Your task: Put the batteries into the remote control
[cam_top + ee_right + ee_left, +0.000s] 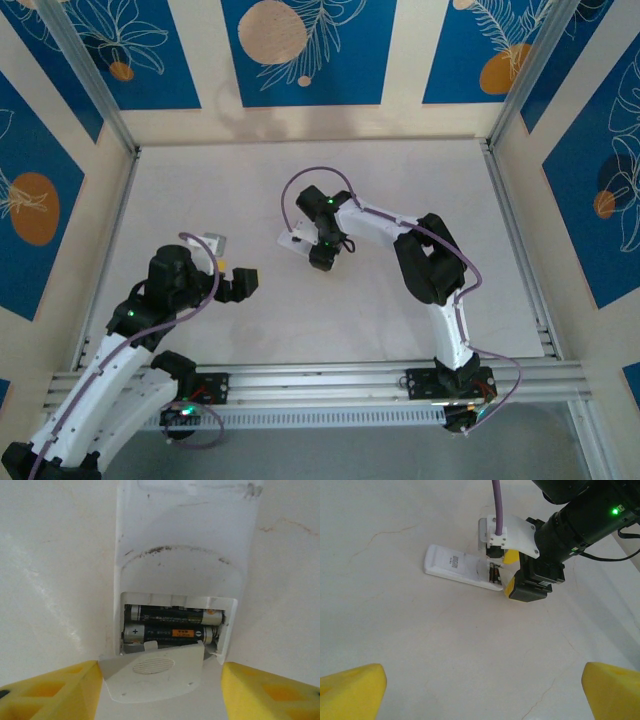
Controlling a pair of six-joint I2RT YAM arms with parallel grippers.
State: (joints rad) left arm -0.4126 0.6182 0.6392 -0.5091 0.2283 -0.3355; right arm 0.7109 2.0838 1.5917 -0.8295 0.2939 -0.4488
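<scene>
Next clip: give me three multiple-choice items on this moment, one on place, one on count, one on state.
1. Where do the batteries lie? A in the remote control's open compartment; B loose on the table; C in a bowl.
2. How many batteries show? A one; B two; C four.
3. How does the left gripper stand? A shut on a battery; B shut, empty; C open, empty.
Key: 1 A, they lie side by side inside it; 2 B, two cells there; 3 C, its yellow fingertips stand far apart, nothing between.
</scene>
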